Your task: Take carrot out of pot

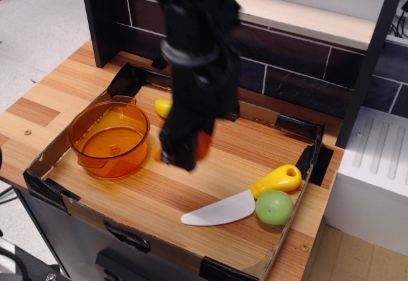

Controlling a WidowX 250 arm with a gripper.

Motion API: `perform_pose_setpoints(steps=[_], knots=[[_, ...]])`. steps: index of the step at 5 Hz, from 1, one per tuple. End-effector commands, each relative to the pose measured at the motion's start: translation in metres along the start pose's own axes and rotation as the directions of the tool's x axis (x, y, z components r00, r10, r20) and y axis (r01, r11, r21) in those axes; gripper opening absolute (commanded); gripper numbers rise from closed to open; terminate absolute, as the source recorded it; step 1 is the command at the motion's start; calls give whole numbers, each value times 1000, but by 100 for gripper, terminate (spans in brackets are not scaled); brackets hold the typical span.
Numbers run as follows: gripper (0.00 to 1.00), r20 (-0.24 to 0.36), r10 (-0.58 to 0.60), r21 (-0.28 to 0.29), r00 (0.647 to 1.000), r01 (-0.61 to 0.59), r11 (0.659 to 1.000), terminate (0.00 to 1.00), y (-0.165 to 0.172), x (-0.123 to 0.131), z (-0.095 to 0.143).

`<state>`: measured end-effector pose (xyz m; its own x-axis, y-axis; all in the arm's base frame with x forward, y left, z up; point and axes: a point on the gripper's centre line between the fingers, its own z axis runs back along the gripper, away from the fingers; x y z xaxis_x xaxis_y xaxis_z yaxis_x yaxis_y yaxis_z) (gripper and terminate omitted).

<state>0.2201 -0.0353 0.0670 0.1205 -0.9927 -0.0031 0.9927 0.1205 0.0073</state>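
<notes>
1. Gripper (185, 147): black, blurred, hanging over the middle of the tray (57, 192) floor, to the right of the pot (109, 139); its fingers are clenched on the carrot (203, 146)
2. Carrot: orange, showing at the right of the fingertips and faintly at the left; it is outside the pot and appears to be above the wood, though contact with the floor cannot be told
3. Pot: amber, upright near the tray's left corner, nothing visible inside it but its own tinted base; apart from the gripper
4. Step in hand, as judged: the carry, with the carrot already clear of the rim. The next move calls for a short descent onto bare wood and a release, then a straight lift away
5. Banana toy (163, 107): yellow, mostly hidden behind the arm, near the back wall between pot and gripper
6. Knife (245, 199): white blade, yellow handle, lying at the front right, touching or just beside the green ball (275, 207)
7. Open room: a broad bare strip of floor lies below and in front of the gripper, between pot and knife
8. Edges: low cardboard walls with black tape ring the tray; the back wall and tiled ledge stand close behind the arm, so the freest travel is forward or upward
</notes>
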Motion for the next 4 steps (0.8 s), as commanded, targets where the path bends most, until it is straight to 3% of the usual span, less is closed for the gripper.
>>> perform_pose_setpoints(steps=[1, 3, 4], knots=[[0, -42, -89, 26, 995, 91, 996, 0, -18, 35, -24], [0, -54, -83, 16, 995, 84, 996, 0, -27, 45, -41], [100, -32, -39, 44, 999, 40, 998, 0, -25, 42, -40]])
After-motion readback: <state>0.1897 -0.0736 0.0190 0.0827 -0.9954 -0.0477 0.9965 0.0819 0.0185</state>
